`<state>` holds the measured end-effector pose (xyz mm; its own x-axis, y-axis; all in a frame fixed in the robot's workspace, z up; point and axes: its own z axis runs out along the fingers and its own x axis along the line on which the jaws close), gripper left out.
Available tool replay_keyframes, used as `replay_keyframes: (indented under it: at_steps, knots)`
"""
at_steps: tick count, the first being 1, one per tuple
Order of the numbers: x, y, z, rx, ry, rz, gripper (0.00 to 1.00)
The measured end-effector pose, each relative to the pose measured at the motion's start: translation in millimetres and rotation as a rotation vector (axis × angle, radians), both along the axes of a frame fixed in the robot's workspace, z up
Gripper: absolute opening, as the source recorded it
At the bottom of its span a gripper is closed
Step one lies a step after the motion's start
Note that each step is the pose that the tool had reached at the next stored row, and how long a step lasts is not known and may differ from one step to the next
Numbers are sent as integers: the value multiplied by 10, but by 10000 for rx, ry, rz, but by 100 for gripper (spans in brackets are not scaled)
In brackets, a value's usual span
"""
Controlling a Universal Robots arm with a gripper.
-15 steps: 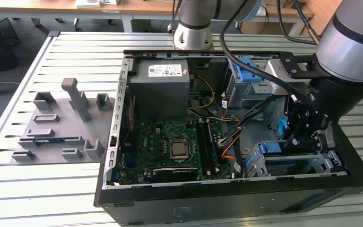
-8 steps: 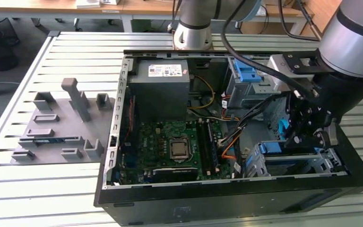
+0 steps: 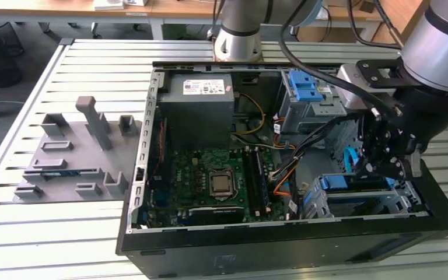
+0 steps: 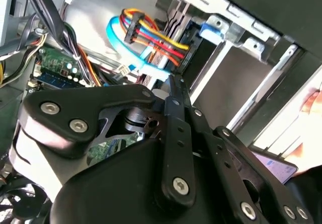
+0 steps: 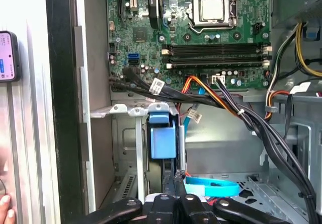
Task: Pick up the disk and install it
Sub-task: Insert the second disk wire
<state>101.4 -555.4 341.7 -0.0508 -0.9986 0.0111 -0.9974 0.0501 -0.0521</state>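
The disk sits inside the lower drive cage (image 3: 364, 198) at the case's front corner on the exterior view's right. Its blue carrier end (image 3: 340, 182) shows in the slot, and in the first wrist view that blue carrier end (image 5: 162, 136) stands between the cage's metal rails. The silver face is hidden. My gripper (image 3: 378, 172) hangs just above this cage. In both wrist views its thin black fingers (image 5: 176, 177) (image 4: 174, 83) are pressed together with nothing between them, right beside the blue end.
The open computer case (image 3: 154, 175) holds a motherboard (image 3: 216, 181), a power supply (image 3: 200, 96), an upper drive cage with blue latches (image 3: 310, 93) and cable bundles (image 5: 226, 103). A grey fixture block (image 3: 76, 157) lies on the slatted table. A person's fingers (image 5: 5, 209) show outside the case.
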Motion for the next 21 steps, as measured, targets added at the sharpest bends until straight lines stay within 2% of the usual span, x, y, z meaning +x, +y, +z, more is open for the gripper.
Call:
replay_keyframes:
  at_steps: [5,8,21]
  knots:
    - [120,0,-4,0,83,-1,11]
    - [150,0,-20,1,94,-2,11]
    - [164,0,-68,-2,96,-2,11]
